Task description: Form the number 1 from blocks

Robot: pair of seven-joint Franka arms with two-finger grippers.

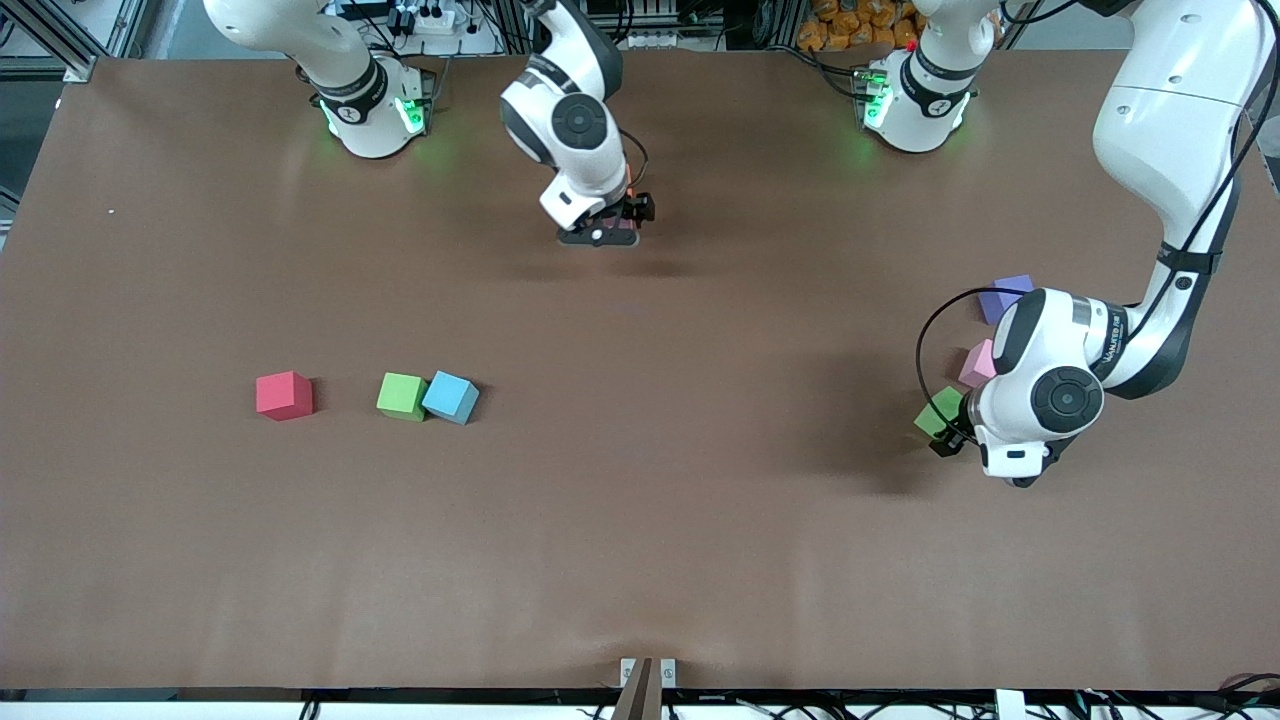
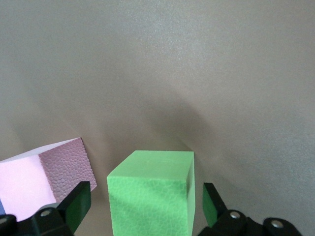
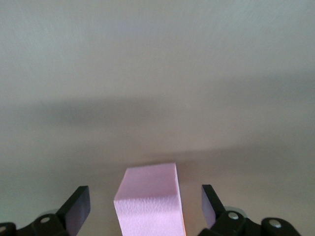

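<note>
Fingers (image 2: 74, 206) of left gripper (image 2: 146, 209) straddle half-hidden green block (image 2: 152, 194) — untouched.

Only faint, unreadable lettering shows on the left arm (image 1: 1120, 340).

Big brown matte table (image 1: 640, 560) fills pretty much the whole front view, with soft shadows on it. Along the top edge there's a metal frame (image 1: 60, 40), a power strip (image 1: 430, 18) with tangled cables, and something orange (image 1: 850, 20) piled up.
</note>
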